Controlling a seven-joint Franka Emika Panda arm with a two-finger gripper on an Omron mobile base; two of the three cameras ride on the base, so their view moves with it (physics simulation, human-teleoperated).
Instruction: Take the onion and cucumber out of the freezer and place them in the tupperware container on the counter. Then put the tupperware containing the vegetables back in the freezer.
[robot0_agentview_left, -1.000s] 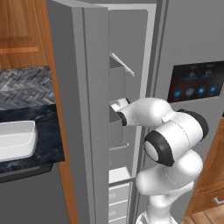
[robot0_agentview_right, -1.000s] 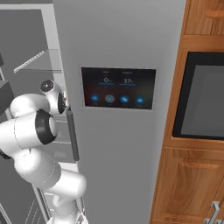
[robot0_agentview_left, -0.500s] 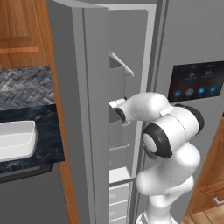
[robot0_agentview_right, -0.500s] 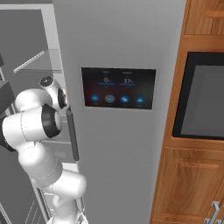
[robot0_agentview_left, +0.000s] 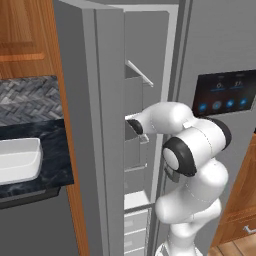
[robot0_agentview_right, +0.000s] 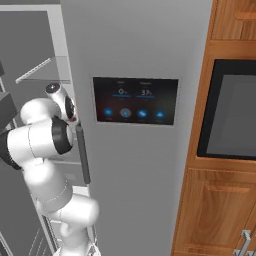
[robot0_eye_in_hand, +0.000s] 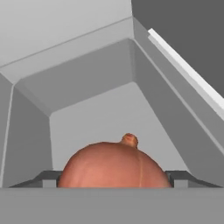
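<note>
- The onion (robot0_eye_in_hand: 114, 165) sits in a grey freezer (robot0_agentview_left: 137, 150) compartment (stem nub up), between the gripper (robot0_eye_in_hand: 113, 178) fingertips.
- Whether the fingers (robot0_eye_in_hand: 49, 178) touch it, I cannot tell.

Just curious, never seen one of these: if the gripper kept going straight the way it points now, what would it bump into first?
The onion, most likely: it sits right between the fingertips of the gripper, with the freezer back wall behind it.
</note>
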